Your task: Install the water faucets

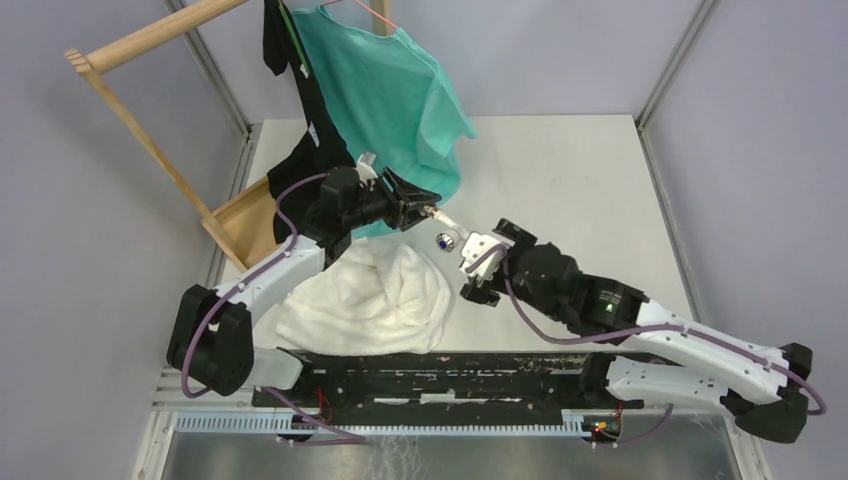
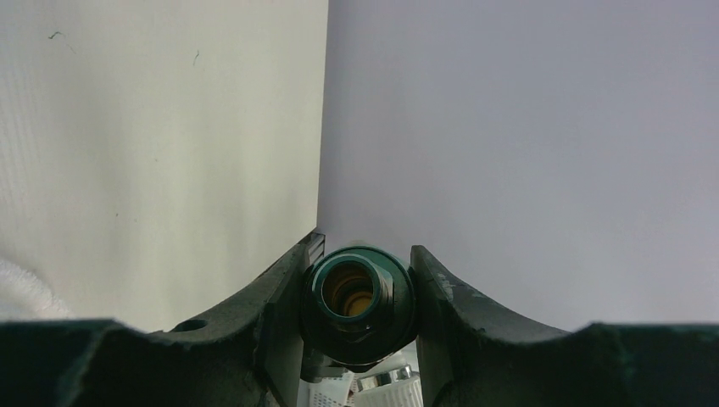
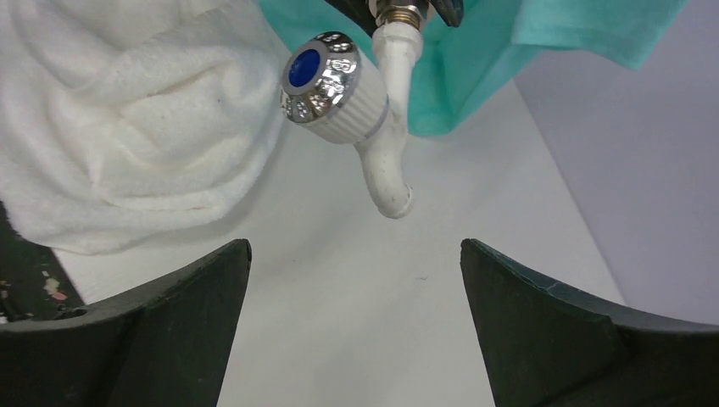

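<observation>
- From above, the left gripper (image 1: pixel 428 211) is reaching right over the table (image 1: pixel 570 170). It is holding the faucet (image 1: pixel 445 238) just beside the right gripper (image 1: pixel 468 268).
- The left wrist view is showing the grip. The fingers (image 2: pixel 280 314) are standing partly closed, clamping a round fitting (image 2: pixel 358 297) by its sides, with its hollow bore facing the camera.
- Only the right wrist view is showing the faucet in detail. Its white curved spout is pointing down, its ribbed knob (image 3: pixel 326 85) is carrying a chrome cap with a blue dot, and the fitting is sitting at its top end.
- The right fingers are spreading wide, holding nothing, with the faucet just beyond them.
- A white towel (image 1: pixel 370 295) is lying near the faucet, and a teal shirt (image 1: pixel 390 90) is hanging behind it.
- A wooden tray (image 1: pixel 240 225) is sitting at the table's left edge. A black cloth (image 1: pixel 310 160) is hanging over it, so its contents cannot be told.
</observation>
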{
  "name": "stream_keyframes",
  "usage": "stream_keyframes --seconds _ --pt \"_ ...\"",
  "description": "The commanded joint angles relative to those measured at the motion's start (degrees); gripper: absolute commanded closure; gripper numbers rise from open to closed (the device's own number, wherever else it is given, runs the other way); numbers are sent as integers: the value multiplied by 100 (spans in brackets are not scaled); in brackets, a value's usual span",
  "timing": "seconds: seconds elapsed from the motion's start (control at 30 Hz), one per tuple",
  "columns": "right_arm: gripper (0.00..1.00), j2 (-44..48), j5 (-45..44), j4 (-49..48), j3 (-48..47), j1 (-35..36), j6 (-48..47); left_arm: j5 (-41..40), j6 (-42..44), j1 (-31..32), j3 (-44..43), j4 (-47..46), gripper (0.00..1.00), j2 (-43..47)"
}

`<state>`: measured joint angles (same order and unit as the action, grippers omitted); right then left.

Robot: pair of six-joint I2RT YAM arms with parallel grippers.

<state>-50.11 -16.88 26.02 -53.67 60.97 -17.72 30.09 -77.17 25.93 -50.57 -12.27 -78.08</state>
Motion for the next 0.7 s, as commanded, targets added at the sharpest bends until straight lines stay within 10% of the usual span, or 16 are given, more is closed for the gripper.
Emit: stream_keyframes --seconds 0.0,0.2,0.67 --pt "0 -165 -1260 -1678 391 363 -1205 123 77 -27 -398 -423 97 -50" --pt "5 -845 -1313 -2550 649 355 -1504 362 -4 -27 -391 -603 97 -244" --pt "81 -1212 -456 -3469 844 -319 481 685 101 -29 -270 -1022 97 -177"
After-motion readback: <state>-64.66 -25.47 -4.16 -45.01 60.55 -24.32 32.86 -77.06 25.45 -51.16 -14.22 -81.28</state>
